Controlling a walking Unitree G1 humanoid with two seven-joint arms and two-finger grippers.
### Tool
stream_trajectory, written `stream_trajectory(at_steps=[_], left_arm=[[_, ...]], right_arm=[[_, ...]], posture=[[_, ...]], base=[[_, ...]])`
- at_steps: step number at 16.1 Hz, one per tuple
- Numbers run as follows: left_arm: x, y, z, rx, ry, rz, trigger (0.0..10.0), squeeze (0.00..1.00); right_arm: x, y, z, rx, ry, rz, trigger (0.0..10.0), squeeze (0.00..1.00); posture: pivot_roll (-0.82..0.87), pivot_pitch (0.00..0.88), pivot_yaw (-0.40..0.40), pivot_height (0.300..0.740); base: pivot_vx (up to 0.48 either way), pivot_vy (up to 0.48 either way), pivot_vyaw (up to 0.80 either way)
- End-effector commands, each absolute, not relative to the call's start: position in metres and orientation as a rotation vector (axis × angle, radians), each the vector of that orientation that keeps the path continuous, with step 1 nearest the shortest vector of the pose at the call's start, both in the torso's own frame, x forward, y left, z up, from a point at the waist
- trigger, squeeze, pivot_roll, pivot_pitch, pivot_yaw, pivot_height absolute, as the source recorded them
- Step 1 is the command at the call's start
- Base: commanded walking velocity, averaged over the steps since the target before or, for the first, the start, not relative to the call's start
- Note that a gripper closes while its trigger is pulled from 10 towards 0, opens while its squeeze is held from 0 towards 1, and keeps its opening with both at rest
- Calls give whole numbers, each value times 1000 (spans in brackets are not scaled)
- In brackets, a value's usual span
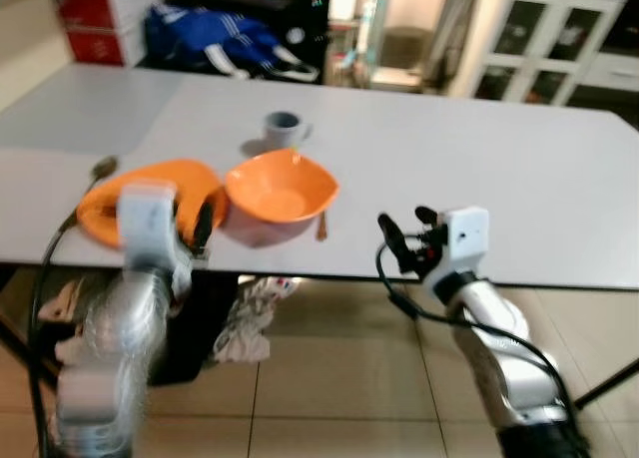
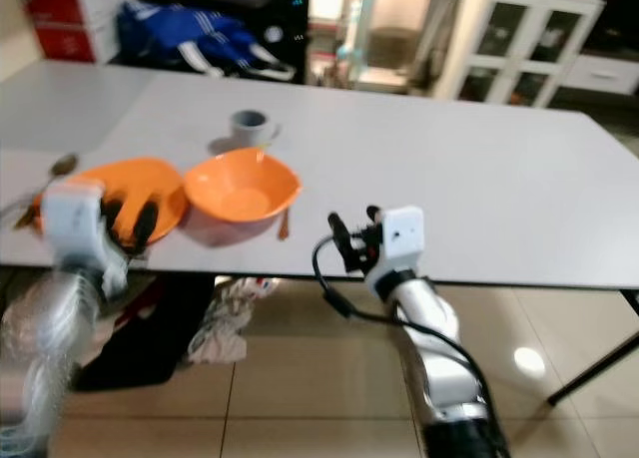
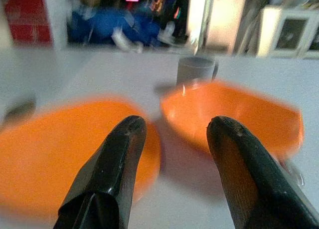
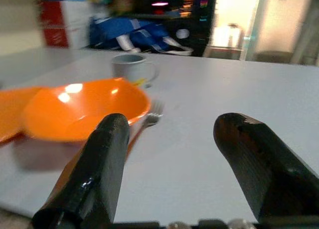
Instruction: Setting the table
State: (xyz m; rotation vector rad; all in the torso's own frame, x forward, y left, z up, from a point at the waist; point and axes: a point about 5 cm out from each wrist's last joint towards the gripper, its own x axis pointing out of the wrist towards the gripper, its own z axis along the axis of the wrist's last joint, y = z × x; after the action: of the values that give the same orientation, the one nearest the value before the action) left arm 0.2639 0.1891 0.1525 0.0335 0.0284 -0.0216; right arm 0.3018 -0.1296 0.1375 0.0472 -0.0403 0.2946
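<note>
An orange plate (image 1: pixel 150 191) lies near the front edge of the white table (image 1: pixel 479 159), with an orange bowl (image 1: pixel 281 194) touching its right side. A grey mug (image 1: pixel 285 129) stands behind the bowl. A spoon (image 1: pixel 101 167) rests left of the plate. An orange-handled fork (image 1: pixel 321 225) lies right of the bowl. My left gripper (image 1: pixel 192 224) hovers open over the plate's near right edge, nothing between its fingers (image 3: pixel 124 154). My right gripper (image 1: pixel 404 229) is open at the table's front edge, right of the fork (image 4: pixel 152 119), pointing forward over bare table.
A blue bag (image 1: pixel 215 39) and red boxes (image 1: pixel 100 19) sit beyond the table's far edge. A white cabinet (image 1: pixel 539 39) stands at the back right. Crumpled cloth (image 1: pixel 250 323) lies on the tiled floor under the table. The table's right half is bare.
</note>
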Motion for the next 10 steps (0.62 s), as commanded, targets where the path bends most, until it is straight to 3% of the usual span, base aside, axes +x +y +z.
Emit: stream_trajectory(at_steps=[1, 3, 5, 10], left_arm=[[260, 183, 150, 49, 17, -19, 10000, 0], [251, 193, 113, -26, 117, 19, 10000, 0], [233, 205, 92, 44, 180, 21, 10000, 0], [227, 201, 96, 94, 145, -50, 10000, 0]], right_arm=[[305, -133, 138, 55, -48, 258, 10000, 0], [301, -136, 116, -7, -17, 238, 10000, 0], [280, -165, 86, -59, 96, 175, 10000, 0], [259, -172, 76, -73, 110, 178, 10000, 0]], posture=[[31, 0, -56, 740], [24, 0, -55, 740], [12, 0, -47, 740], [9, 0, -37, 740]], base=[[0, 0, 0], [0, 0, 0], [0, 0, 0], [0, 0, 0]])
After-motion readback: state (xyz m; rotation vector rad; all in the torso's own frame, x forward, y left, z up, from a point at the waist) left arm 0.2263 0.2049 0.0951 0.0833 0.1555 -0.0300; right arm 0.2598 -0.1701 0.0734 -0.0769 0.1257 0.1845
